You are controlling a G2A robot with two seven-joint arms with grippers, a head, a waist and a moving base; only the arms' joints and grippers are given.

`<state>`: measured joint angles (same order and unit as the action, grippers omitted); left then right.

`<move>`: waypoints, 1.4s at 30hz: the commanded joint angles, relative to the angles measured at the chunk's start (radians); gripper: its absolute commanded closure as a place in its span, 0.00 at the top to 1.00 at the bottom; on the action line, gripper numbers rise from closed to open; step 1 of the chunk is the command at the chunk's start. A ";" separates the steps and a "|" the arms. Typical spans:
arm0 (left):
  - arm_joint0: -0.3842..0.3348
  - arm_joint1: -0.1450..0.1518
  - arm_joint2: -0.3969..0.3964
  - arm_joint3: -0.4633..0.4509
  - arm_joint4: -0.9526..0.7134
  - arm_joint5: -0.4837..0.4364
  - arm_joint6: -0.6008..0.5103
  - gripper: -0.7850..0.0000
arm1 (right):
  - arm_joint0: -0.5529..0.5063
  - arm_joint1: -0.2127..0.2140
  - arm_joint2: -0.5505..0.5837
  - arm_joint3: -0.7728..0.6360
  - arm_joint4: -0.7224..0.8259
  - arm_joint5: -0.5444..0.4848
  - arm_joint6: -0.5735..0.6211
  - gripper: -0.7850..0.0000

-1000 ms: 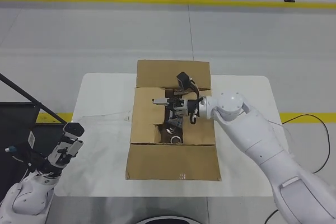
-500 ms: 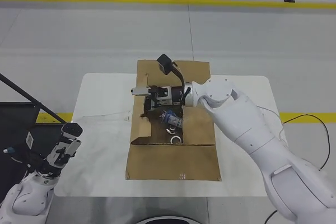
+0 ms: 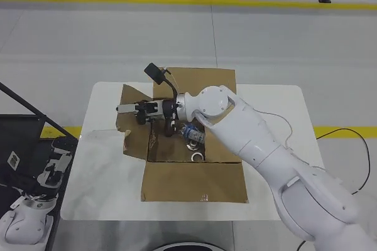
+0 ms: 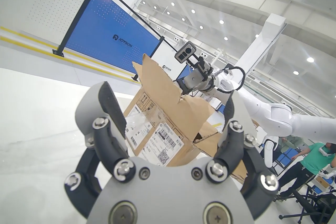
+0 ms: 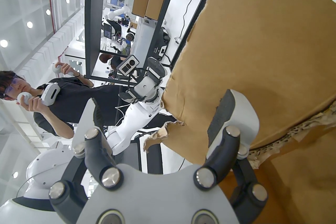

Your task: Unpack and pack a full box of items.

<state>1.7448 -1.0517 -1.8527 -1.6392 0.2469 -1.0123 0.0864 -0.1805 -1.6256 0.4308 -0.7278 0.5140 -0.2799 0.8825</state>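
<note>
The cardboard box point(image 3: 195, 182) stands open in the middle of the white table, its flaps spread. Inside lie a blue-and-white packet point(image 3: 191, 133) and a round item point(image 3: 195, 154). My right gripper point(image 3: 124, 108) reaches across the box to its left flap point(image 3: 136, 135), which leans outward. In the right wrist view that gripper point(image 5: 160, 114) is open, with the torn edge of the flap point(image 5: 249, 51) between its fingers. My left gripper point(image 4: 170, 114) is open and holds nothing. It hangs off the table's near left corner point(image 3: 56, 160), pointing at the box point(image 4: 162, 120).
The table point(image 3: 270, 125) has bare room to the right of the box. A clear plastic sheet point(image 3: 100, 157) lies on its left part. A black stand with a slanted bar point(image 3: 16, 97) is beyond the left edge.
My right gripper has swept left from over the box's middle to its left flap, and the flap has swung outward. The left arm has drawn back off the table's corner.
</note>
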 commanded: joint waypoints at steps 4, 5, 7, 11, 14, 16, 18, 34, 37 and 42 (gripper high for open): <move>0.005 0.001 -0.012 -0.004 -0.011 0.000 -0.003 1.00 | 0.011 -0.056 -0.023 0.097 0.003 0.009 0.019 1.00; 0.005 0.002 -0.013 -0.005 -0.013 0.000 -0.005 1.00 | 0.013 -0.066 -0.025 0.116 0.005 0.007 0.027 1.00; 0.005 0.002 -0.015 -0.007 -0.016 0.000 -0.010 1.00 | 0.020 -0.084 -0.027 0.151 0.005 0.000 0.037 1.00; 0.003 0.004 -0.015 -0.012 -0.019 0.000 -0.024 1.00 | 0.025 -0.113 -0.024 0.212 0.009 -0.009 0.064 1.00; 0.002 0.004 -0.015 -0.014 -0.023 0.000 -0.031 1.00 | 0.028 -0.129 -0.017 0.250 0.011 -0.021 0.079 1.00; 0.002 0.005 -0.016 -0.016 -0.025 0.000 -0.036 1.00 | 0.028 -0.137 -0.012 0.267 0.010 -0.036 0.084 1.00; 0.001 0.006 -0.018 -0.021 -0.029 0.000 -0.041 1.00 | 0.031 -0.142 -0.004 0.276 0.003 -0.068 0.082 1.00; -0.010 0.013 -0.028 -0.162 -0.113 0.034 -0.167 1.00 | -0.062 0.009 0.174 0.084 -0.156 -0.322 0.027 1.00; -0.008 0.011 -0.032 -0.211 -0.099 0.074 -0.177 1.00 | -0.148 0.082 0.260 -0.057 -0.227 -0.334 0.008 1.00; -0.004 0.004 -0.028 -0.274 -0.050 0.128 -0.168 1.00 | -0.389 0.212 0.479 -0.463 -0.408 -0.225 -0.002 1.00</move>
<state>1.7407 -1.0463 -1.8800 -1.9016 0.1842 -0.8932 -0.0838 -0.5080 -1.4375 0.8568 -1.0803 0.1451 -0.5338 0.8767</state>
